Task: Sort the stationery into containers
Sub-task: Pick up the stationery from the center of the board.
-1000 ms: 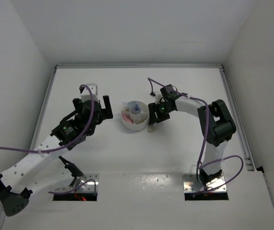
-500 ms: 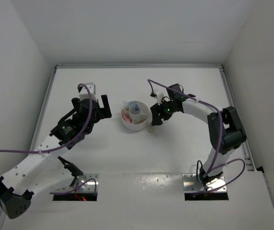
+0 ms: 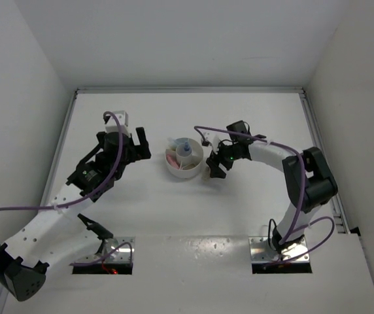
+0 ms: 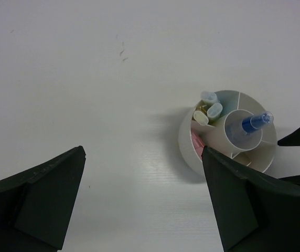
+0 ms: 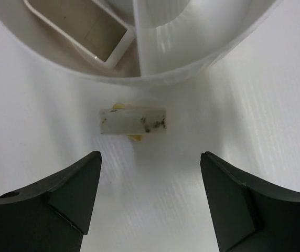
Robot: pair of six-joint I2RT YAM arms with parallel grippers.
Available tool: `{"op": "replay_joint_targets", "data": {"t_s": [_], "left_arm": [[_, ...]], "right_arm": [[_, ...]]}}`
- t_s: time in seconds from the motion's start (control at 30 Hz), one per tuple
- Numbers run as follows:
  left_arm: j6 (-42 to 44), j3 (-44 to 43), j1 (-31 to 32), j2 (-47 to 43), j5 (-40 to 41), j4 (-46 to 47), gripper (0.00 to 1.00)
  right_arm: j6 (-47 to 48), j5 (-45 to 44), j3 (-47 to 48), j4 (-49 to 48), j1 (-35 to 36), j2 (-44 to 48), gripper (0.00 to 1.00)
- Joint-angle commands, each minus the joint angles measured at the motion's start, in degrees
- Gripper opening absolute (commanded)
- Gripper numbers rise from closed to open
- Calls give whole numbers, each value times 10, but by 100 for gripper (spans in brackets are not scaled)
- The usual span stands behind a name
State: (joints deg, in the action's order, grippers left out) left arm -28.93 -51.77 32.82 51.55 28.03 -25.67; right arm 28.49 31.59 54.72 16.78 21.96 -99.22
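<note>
Right jaws hang spread wide over a speckled white eraser [image 5: 133,121] lying on the surface [image 5: 155,210] just beside the tub [image 5: 192,65]; left jaws gape too, holding nothing.

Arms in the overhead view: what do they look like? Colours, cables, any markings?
The left arm and right arm both have white links with black joints, and a purple cable loops along each. A small green light glows near each wrist. The left hand and right hand each have two plain black wedge-shaped fingers. No lettering is readable.
</note>
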Motion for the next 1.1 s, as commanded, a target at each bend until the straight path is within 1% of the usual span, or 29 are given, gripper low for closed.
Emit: {"op": "replay_joint_targets", "data": {"t_s": [0.0, 0.13, 0.23, 0.53, 0.63, 0.67, 0.77, 0.83, 0.87, 0.97, 1.0, 1.07], "left_arm": [[5, 3, -10, 0, -19, 23, 100], [11, 3, -15, 0, -25, 28, 100], [11, 3, -15, 0, -30, 28, 100], [11, 3, -27, 5, -41, 28, 100], [11, 3, -27, 5, -41, 28, 100], [11, 3, -27, 5, -41, 33, 100], [11, 3, -27, 5, -41, 33, 100], [16, 3, -27, 5, -41, 33, 100], [16, 3, -27, 5, -41, 33, 100], [16, 3, -27, 5, -41, 33, 100], [16, 3, -27, 5, -41, 33, 100], [16, 3, -27, 5, -41, 33, 100]], "right_arm": [[30, -3, 42, -6, 12, -17, 77], [52, -14, 83, 42, 26, -53, 78], [67, -22, 94, 69, 41, -70, 78], [73, -16, 94, 82, 52, -76, 78], [62, -9, 101, 94, 57, -77, 80], [62, -9, 101, 100, 57, -77, 83], [62, -14, 101, 100, 57, -77, 83], [68, -14, 87, 100, 57, -77, 83], [87, -21, 80, 100, 57, -69, 83], [100, -29, 73, 117, 57, -53, 78], [100, -29, 66, 123, 57, -45, 74], [100, -40, 56, 123, 63, -45, 73]]}}
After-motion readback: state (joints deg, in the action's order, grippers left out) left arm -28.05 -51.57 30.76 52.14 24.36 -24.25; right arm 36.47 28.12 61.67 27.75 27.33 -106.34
